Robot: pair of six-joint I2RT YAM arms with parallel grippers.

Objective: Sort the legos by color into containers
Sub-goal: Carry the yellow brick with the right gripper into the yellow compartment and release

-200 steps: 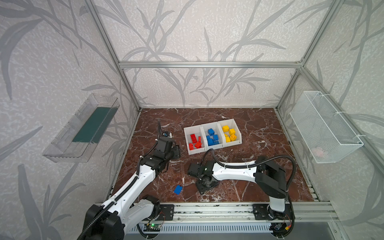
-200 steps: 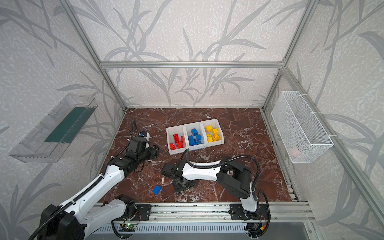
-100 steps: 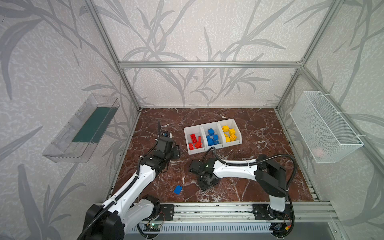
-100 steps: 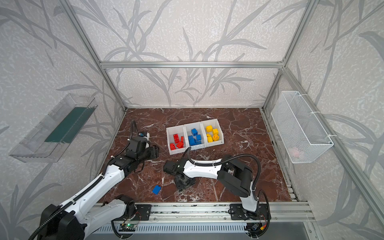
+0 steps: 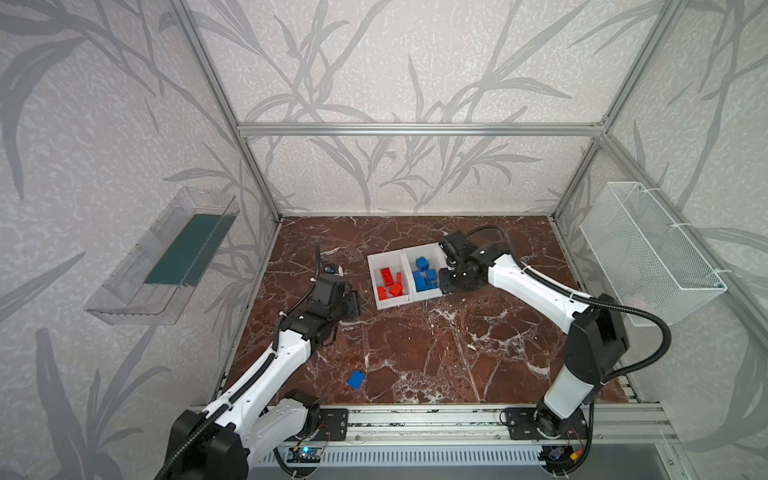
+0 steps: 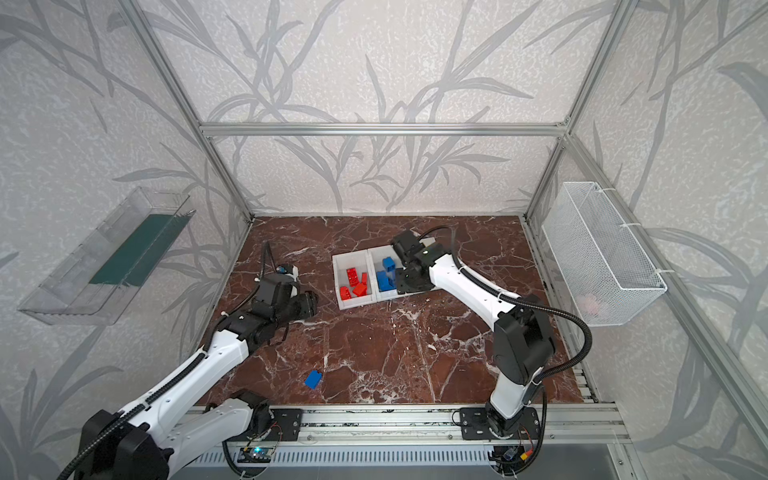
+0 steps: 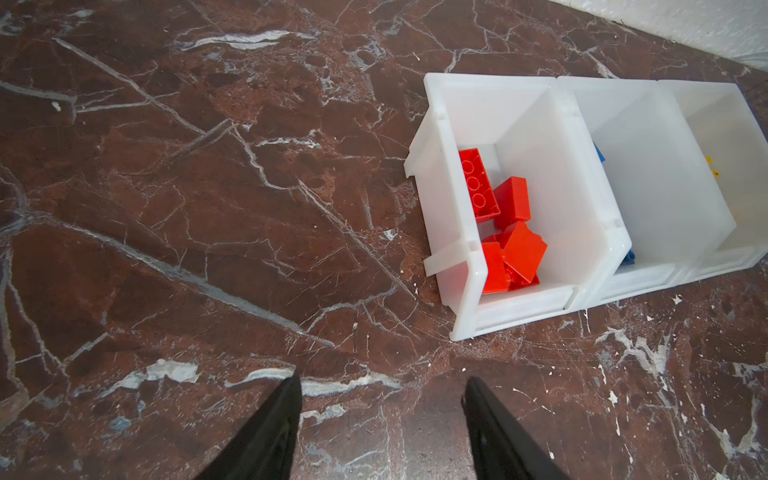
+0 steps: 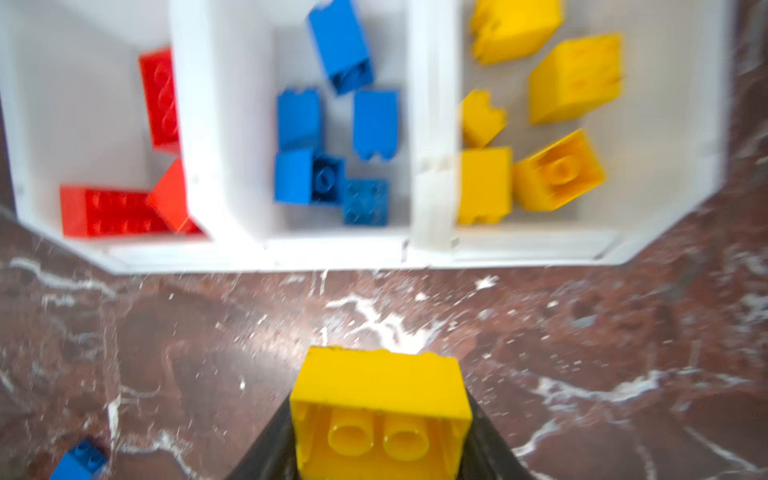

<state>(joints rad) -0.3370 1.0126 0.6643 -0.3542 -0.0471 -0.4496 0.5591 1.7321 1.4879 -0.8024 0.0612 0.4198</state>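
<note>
Three white containers stand in a row: red legos [image 5: 390,282] in the left one [image 5: 376,262], blue legos [image 5: 424,274] in the middle one [image 5: 409,257]. In both top views my right arm hides the third. The right wrist view shows the yellow legos [image 8: 573,79] in that container [image 8: 665,124]. My right gripper [image 8: 380,415] is shut on a yellow lego [image 8: 378,390] and sits at the containers' right end [image 5: 453,270]. A loose blue lego [image 5: 356,379] lies on the floor near the front. My left gripper [image 7: 382,378] hangs open over bare floor, left of the red container [image 7: 440,124].
The floor is brown marble [image 5: 436,353], ringed by an aluminium frame. A white wire basket [image 5: 648,249] hangs on the right wall and a clear tray [image 5: 166,257] on the left wall. A rail [image 5: 415,419] with both arm bases runs along the front edge.
My right arm has swung from the front-middle floor back to the containers, its jaws closing on the yellow lego. The left arm and the loose blue lego have not moved.
</note>
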